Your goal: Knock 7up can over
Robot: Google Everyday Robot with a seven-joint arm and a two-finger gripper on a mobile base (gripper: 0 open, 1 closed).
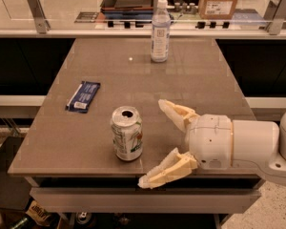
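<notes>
The 7up can (127, 133) stands upright near the front edge of the brown table (195, 85). It is silver-white with green and red markings and an opened top. My gripper (152, 144) is just to the right of the can, at its height, with its two cream fingers spread wide open. The far finger (174, 114) reaches out behind the can's right side and the near finger (164, 171) hangs over the table's front edge. Neither finger touches the can.
A clear plastic bottle with a white label (160, 31) stands at the back of the table. A dark blue snack bar (83, 96) lies flat on the left side. A counter with a cardboard box (218, 0) runs behind the table.
</notes>
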